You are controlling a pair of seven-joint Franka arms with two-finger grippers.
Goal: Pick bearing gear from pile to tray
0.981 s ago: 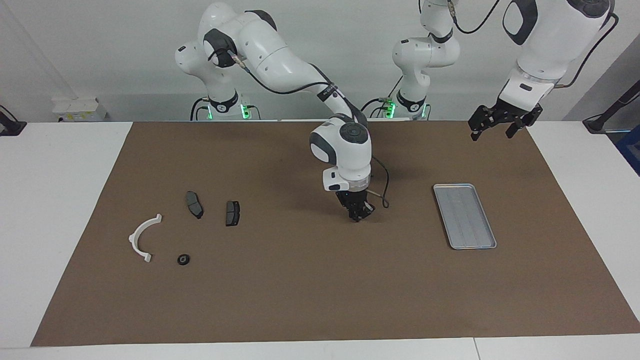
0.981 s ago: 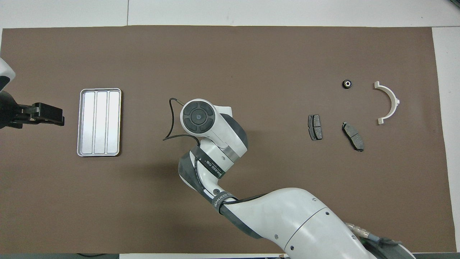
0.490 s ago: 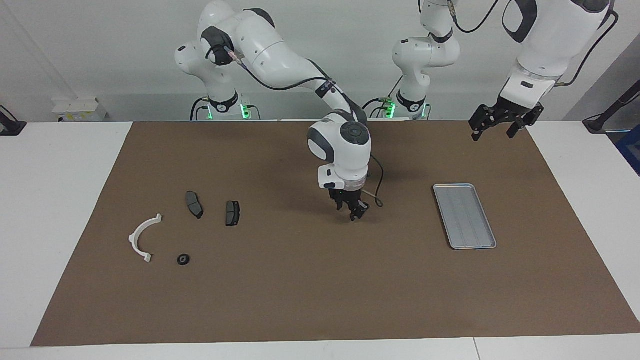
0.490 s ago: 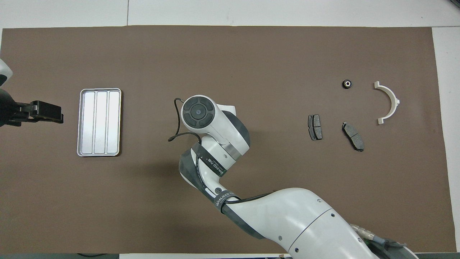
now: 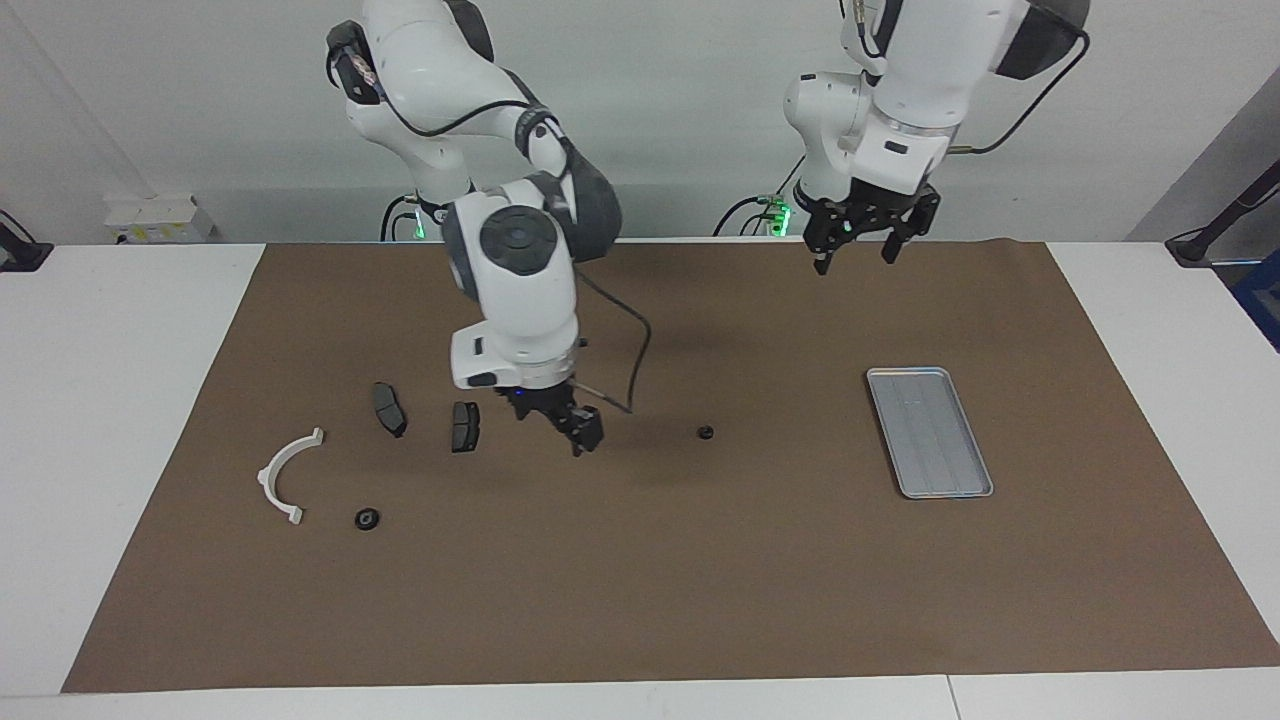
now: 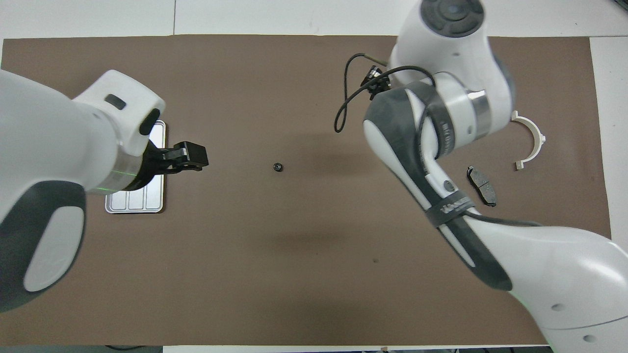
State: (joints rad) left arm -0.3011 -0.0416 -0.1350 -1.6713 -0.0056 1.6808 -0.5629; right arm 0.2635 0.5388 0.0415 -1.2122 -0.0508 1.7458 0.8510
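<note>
A gear (image 5: 705,432) lies mid-worktop, short of the tray (image 5: 929,432). Your right end effector (image 5: 580,433) hangs open and empty; the left (image 5: 860,240), also open, must collect it.

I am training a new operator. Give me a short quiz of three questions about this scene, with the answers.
1. True or false: the small black round piece lies in the tray.
2. The right gripper is over: A the tray; B the mat beside a dark plate; C the white bracket.
3. Fill in: the left gripper, holding nothing, is ____.
Key: 1 false; 2 B; 3 open.
</note>
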